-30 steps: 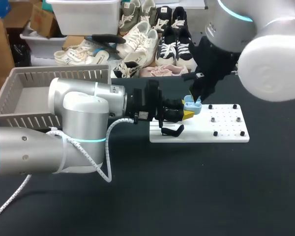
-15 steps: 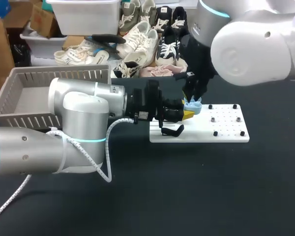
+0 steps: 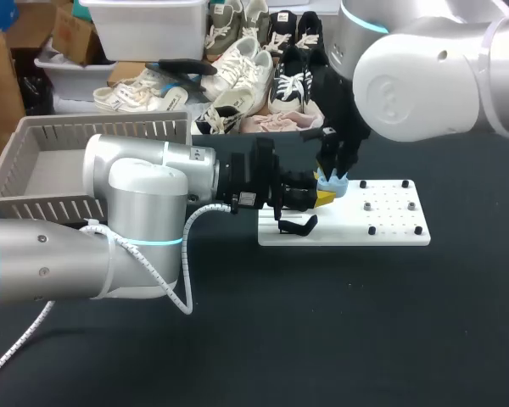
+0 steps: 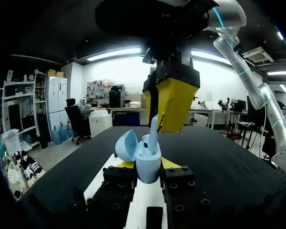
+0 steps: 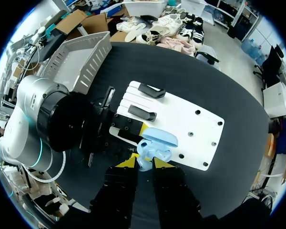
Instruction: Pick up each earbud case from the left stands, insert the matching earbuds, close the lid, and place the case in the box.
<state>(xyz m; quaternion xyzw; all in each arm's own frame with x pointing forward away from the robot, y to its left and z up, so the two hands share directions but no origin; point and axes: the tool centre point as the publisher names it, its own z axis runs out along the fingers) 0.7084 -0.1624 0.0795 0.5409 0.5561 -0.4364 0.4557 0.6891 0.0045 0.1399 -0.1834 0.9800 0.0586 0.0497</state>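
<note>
A light blue earbud case (image 4: 148,164) with its lid (image 4: 125,145) swung open sits between the yellow tips of my left gripper (image 4: 148,168), which is shut on it just above the white stand board (image 3: 382,227). My right gripper (image 5: 146,163) comes down from above and is shut on a light blue earbud (image 4: 153,130). The earbud's lower end reaches into the case's open well. In the head view the case (image 3: 332,183) shows between the left gripper (image 3: 321,197) and the right gripper (image 3: 333,170). From the right wrist, the case (image 5: 155,143) lies directly under the fingers.
A white peg board carries two black stands (image 5: 150,90) and several black pegs (image 3: 371,230). A grey slatted box (image 3: 34,170) stands at the back left, behind my left arm. My right arm's bulk hangs over the board's back edge.
My right arm has swung left and turned over the case, bringing its gripper with the earbud down closer onto the open case. The left arm and the case have stayed put.
</note>
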